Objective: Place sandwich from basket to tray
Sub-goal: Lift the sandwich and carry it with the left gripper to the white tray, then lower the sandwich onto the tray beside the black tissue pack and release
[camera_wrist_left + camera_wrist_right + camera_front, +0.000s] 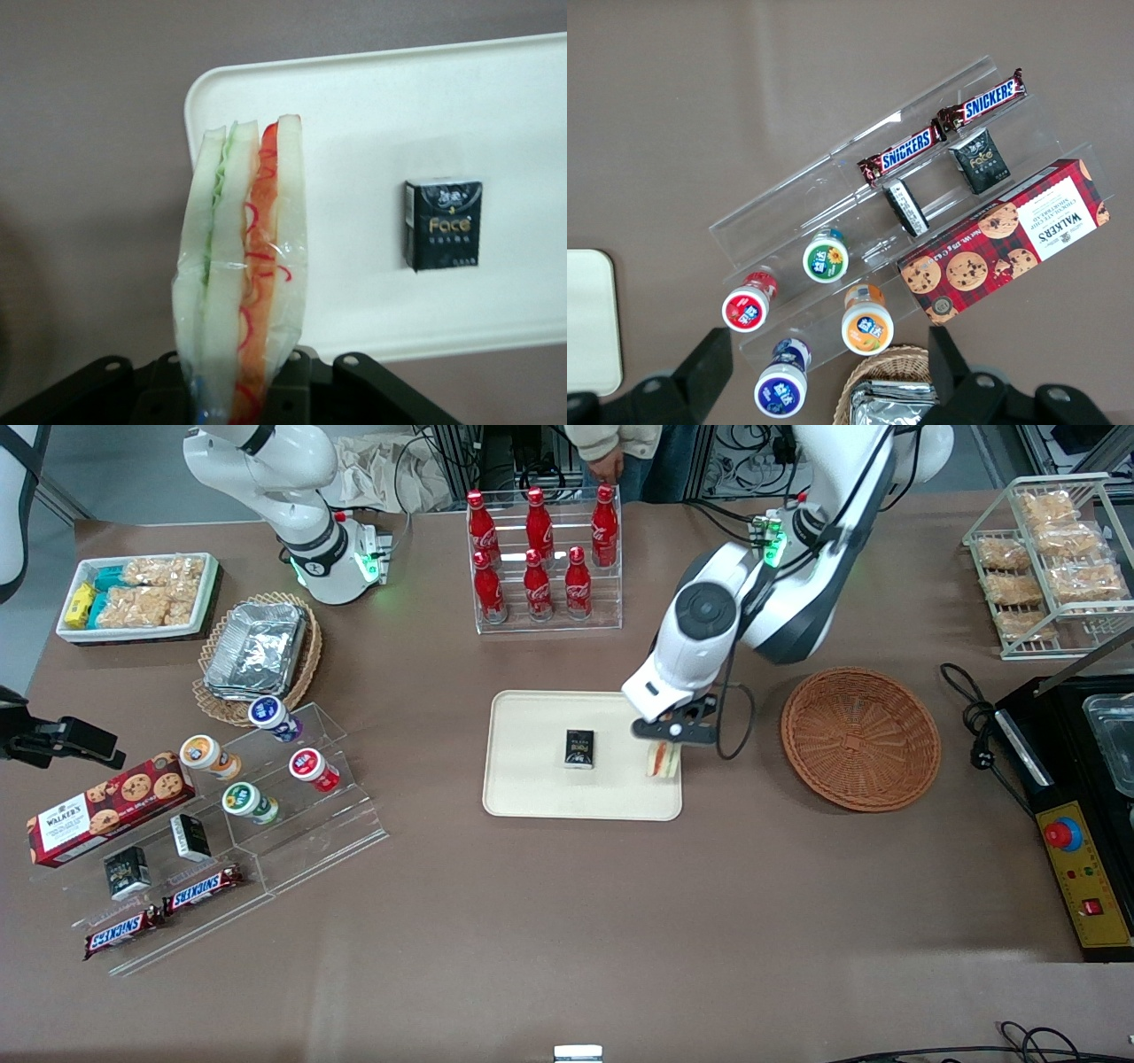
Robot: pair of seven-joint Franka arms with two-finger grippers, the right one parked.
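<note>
Gripper: I have the left arm's black two-finger gripper (663, 751) closed around one end of the sandwich, over the edge of the tray nearest the basket.

Sandwich: the plastic-wrapped triangular wedge of pale white bread with orange-red and green filling (244, 274) is pinched at one end and sticks straight out from the jaws; the slices stand on edge, side by side.

Long axis: it runs away from the gripper toward the tray, with the free end leading.

Tray: the flat rectangular cream-coloured tray with rounded corners (532, 779) lies directly under the sandwich (661, 760); in the wrist view the wedge's free end overlaps the tray's rounded corner (205, 93).

Contact: I cannot tell whether the sandwich touches the tray or hangs just above it.

Obstacle: a small black box (579, 748) sits near the tray's middle, well apart from the sandwich.

Basket: the round reddish-brown woven wicker basket (859, 737) sits beside the tray, toward the working arm's end, with nothing in it.

Next move, as I judge it: lower, then release over this corner.
</note>
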